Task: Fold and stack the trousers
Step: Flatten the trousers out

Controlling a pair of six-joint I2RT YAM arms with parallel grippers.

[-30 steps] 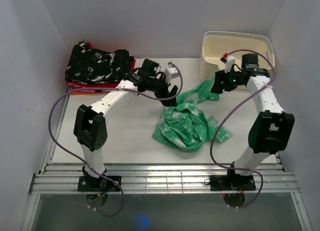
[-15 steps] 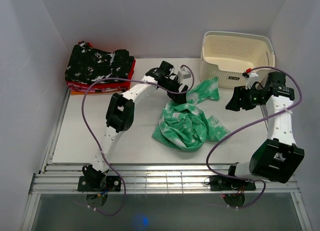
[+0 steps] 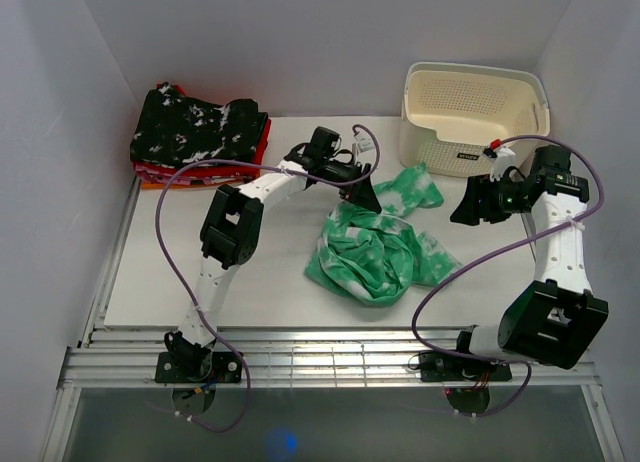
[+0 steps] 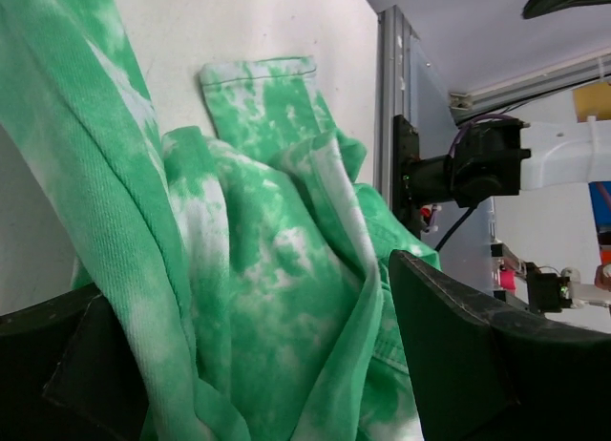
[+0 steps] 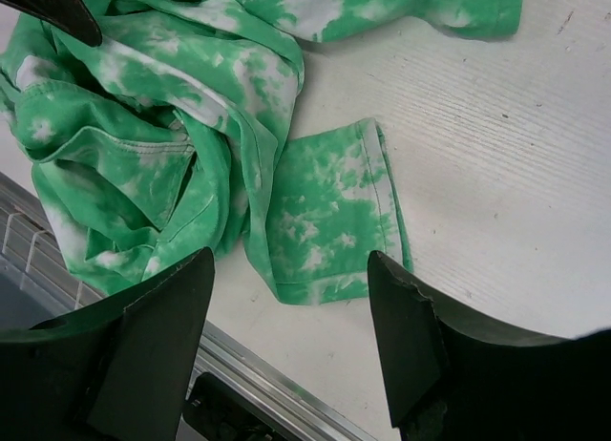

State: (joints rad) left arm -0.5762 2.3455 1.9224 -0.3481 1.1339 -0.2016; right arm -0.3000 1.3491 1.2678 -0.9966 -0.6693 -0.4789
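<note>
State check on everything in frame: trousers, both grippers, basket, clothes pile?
trousers: unfolded, crumpled in a heap on the table
left gripper: open, straddling trouser cloth, not clamped
right gripper: open, empty, hovering right of the trousers
basket: upright, nothing seen inside
folded clothes stack: folded, piled at far-left corner

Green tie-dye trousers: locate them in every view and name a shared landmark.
Top external: trousers crumpled, centre-right of the picture.
Left wrist: filling the frame, inside the open left gripper.
Right wrist: upper left, one cuff at centre.
Shared landmark: the near-edge metal rail.
</note>
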